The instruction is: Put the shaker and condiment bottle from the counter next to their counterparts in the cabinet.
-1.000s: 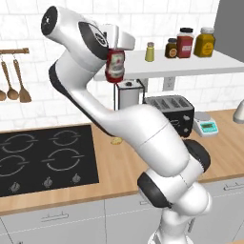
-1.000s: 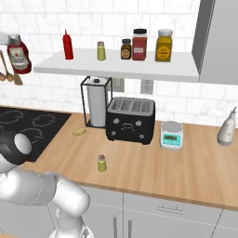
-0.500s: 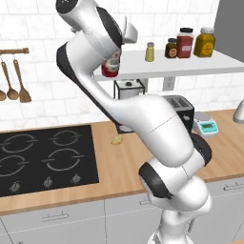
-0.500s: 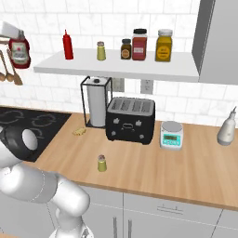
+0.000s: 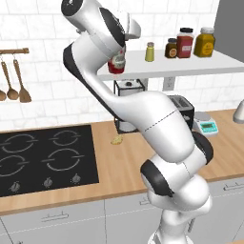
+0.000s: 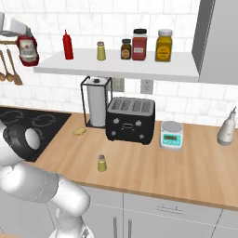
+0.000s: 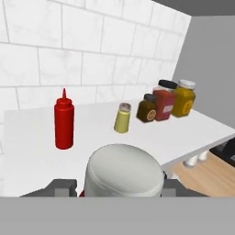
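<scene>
Now, left base view: the gripper (image 5: 117, 56) hangs at the shelf's (image 5: 190, 66) left end, jaws closed on the red bottle (image 5: 116, 64). An olive shaker (image 5: 149, 52) and three jars (image 5: 186, 43) stand further right on the shelf.

Right base view: the bottle (image 6: 27, 49) is in the air just off the shelf's (image 6: 139, 69) left edge, near the squeeze bottle (image 6: 68, 45). The yellow shaker (image 6: 102, 163) stands on the counter (image 6: 195, 167) near its front edge, before the toaster (image 6: 130, 120).

Hand view: the bottle's white cap (image 7: 124, 170) sits between the fingers (image 7: 63, 186), the squeeze bottle (image 7: 64, 121) and olive shaker (image 7: 122, 118) on the shelf (image 7: 193, 131) beyond.
</scene>
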### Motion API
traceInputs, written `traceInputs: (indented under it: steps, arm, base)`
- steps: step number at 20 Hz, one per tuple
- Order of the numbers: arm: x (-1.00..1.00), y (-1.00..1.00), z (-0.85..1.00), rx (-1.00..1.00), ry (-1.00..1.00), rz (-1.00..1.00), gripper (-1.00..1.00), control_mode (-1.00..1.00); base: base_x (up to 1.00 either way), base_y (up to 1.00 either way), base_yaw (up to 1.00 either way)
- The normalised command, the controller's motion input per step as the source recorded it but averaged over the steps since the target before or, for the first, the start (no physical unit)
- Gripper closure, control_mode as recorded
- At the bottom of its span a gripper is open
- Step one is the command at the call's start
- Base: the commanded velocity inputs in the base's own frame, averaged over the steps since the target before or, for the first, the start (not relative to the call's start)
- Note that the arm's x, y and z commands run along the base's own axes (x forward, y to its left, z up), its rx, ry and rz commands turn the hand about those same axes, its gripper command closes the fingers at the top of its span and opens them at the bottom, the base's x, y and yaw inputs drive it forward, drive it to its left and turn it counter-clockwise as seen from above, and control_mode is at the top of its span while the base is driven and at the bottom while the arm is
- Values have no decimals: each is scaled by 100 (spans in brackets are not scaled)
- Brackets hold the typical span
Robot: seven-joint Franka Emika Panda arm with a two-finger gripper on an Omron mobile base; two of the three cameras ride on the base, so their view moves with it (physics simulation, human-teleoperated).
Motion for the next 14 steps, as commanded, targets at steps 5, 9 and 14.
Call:
traceInputs:
  steps: [5, 9, 14]
  arm:
    - [25, -7, -12, 0, -4, 0, 100, -100]
    - [29, -12, -3, 0, -1, 0, 100, -100]
    - [38, -11, 0, 1, 0, 0, 100, -100]
  base:
    - [0, 0, 0]
    - [0, 0, 0]
    - [0, 0, 0]
